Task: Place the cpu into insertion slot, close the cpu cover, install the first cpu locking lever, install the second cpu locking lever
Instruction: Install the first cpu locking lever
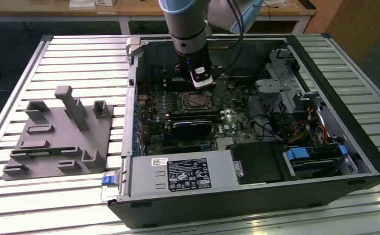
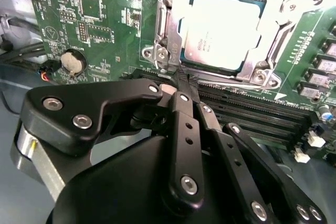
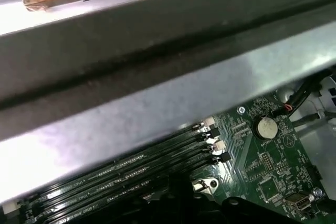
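Upper centre, exterior view: arm [image 1: 186, 29] vertical over motherboard [image 1: 234, 125]. Second wrist view: hand [image 2: 180, 83] pinched narrow at cpu cover [image 2: 176, 19] edge; cpu [image 2: 223, 27] seated.

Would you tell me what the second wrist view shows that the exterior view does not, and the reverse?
Second wrist view: the cpu lying under the lowered cover, the shut claw at the cover's edge, and a coin cell. Exterior view: the whole case, the power supply, and a grey fixture on the table. Both: the socket and the memory slots.
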Tool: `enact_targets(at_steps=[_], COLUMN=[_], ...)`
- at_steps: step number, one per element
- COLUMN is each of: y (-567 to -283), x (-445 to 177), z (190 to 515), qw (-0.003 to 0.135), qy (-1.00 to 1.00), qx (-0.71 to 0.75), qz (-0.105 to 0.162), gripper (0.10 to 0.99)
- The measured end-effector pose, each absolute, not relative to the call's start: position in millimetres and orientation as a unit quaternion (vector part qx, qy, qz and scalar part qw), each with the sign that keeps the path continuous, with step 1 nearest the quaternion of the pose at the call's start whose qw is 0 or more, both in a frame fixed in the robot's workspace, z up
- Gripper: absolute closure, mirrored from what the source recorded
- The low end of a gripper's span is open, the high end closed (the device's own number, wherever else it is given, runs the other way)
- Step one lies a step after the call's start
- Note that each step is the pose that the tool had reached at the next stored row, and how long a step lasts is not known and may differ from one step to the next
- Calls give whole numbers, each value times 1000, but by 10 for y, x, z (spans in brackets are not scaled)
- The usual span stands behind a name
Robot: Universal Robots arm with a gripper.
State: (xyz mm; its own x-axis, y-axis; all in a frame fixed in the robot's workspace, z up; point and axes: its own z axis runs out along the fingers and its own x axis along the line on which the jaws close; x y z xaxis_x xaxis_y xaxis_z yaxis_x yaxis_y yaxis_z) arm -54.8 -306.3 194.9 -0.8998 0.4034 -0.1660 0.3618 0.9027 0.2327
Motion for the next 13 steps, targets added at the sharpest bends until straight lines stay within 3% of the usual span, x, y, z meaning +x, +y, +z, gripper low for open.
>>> enact_targets(at_steps=[13], y=[-3063], x=[-552], z=[1932], qw=[112], qy=[969], qx=[198], qz=[96], gripper=[980])
